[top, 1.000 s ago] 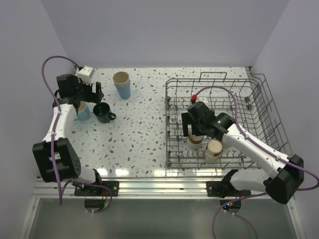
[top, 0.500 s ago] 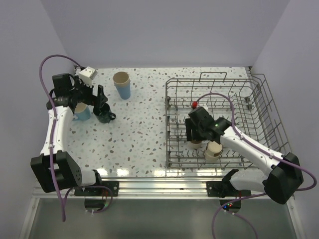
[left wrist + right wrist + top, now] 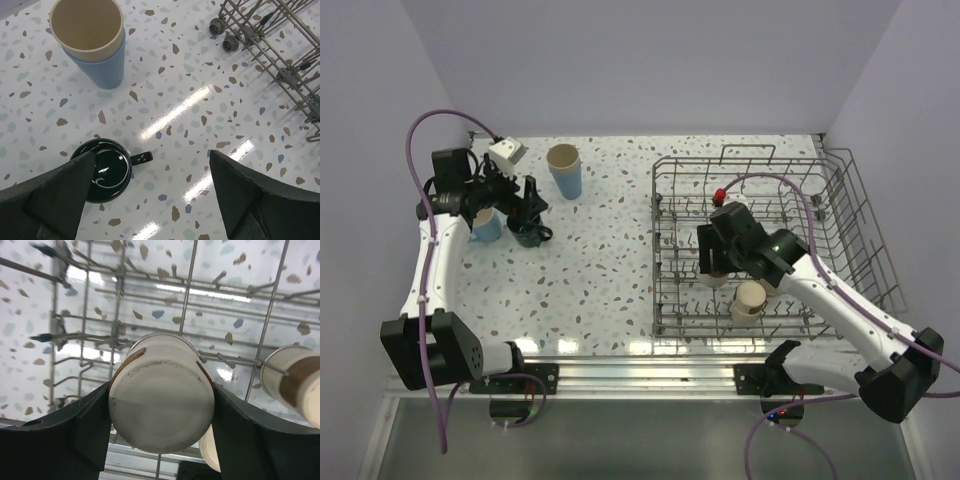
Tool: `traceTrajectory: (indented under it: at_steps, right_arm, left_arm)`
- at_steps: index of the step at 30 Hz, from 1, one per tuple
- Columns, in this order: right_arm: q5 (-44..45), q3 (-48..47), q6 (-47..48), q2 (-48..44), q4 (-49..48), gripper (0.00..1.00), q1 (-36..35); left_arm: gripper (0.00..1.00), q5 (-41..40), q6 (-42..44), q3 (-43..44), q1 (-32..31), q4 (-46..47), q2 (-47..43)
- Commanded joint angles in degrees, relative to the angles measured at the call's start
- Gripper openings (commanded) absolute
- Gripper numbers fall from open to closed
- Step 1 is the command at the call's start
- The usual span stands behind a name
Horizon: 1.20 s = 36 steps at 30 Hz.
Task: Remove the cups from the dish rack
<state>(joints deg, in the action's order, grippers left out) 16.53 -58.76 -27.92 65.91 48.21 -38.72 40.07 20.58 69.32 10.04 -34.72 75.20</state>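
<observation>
Well, the speckled table [image 3: 610, 270] has the big grey dish rack [image 3: 840, 230] on its right half. Inside the rack, toward its left side, the right gripper [image 3: 713, 265] squeezes a beige-and-brown cup [image 3: 161, 390] that sits bottom up, with one finger on each side. A second beige cup [image 3: 750, 300] stands just beside it, closer to the near edge. By the far left corner, the left gripper [image 3: 150, 195] hangs with its jaws wide apart above the dark mug [image 3: 102, 170]. A light blue mug [image 3: 487, 226] is just left of that. A blue tumbler [image 3: 100, 65] with a beige tumbler [image 3: 87, 25] inside stands nearer the far edge.
</observation>
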Motion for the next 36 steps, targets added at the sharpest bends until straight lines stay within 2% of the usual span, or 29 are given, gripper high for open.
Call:
traceTrajectory:
  at_steps: [1,5,8,11,12,14,15,17,18,21,24,31,36]
  right_arm:
    - [2.9,-9.0,3.6,-4.3,5.4,0.04,0.2]
    - [-0.7,-17.2,8.7,-3.2,4.6,0.03,0.2]
    - [-8.0,-22.5,10.2,-1.2,-2.4,0.03,0.3]
    - [-19.4,-24.4,6.9,1.8,-16.8,0.0,0.2]
    - [-22.4,-24.3,5.5,3.5,-25.7,0.0,0.3]
    - [-25.8,-24.3,0.4,5.6,-34.0,0.0,0.3]
    - [-28.2,-24.4,-1.4,8.2,-41.4,0.0,0.2]
    - [-28.6,-24.6,-6.0,10.8,-47.6,0.0,0.2]
    - [-29.7,-24.7,-7.7,13.0,-53.4,0.0,0.2]
    - [-32.3,-24.9,-13.4,16.2,-62.6,0.0,0.0]
    - [-33.0,-24.5,-17.7,19.3,-69.0,0.0,-0.7]
    - [-33.0,-23.9,-18.3,20.9,-70.8,0.0,-2.0]
    - [-34.3,-23.1,-19.7,22.1,-72.4,0.0,-2.4]
  left_arm:
    - [1.0,4.8,0.1,3.6,-0.1,-0.3,-1.3]
    - [0.98,7.5,-1.1,5.6,-0.1,-1.0,-0.4]
    - [0.96,10.9,-2.6,7.1,-0.1,-0.8,-0.4]
    - [0.93,16.4,-5.7,8.2,-0.1,0.5,-0.8]
    - [0.93,19.5,-8.6,8.3,-0.1,1.5,-1.0]
    - [0.91,22.6,-12.2,7.7,-0.2,6.0,-2.1]
    - [0.89,25.9,-16.6,7.2,-0.4,10.1,-2.5]
    - [0.87,28.3,-20.2,5.8,-1.4,14.5,-4.0]
    - [0.86,28.9,-24.7,5.5,-2.1,18.0,-4.4]
    - [0.85,28.3,-30.3,3.8,-5.7,24.5,-5.3]
    - [0.85,27.7,-35.3,2.8,-8.4,30.2,-5.1]
    - [0.82,24.9,-38.7,1.8,-8.7,33.8,-4.4]
    - [0.81,25.7,-41.9,1.8,-9.2,40.6,-4.3]
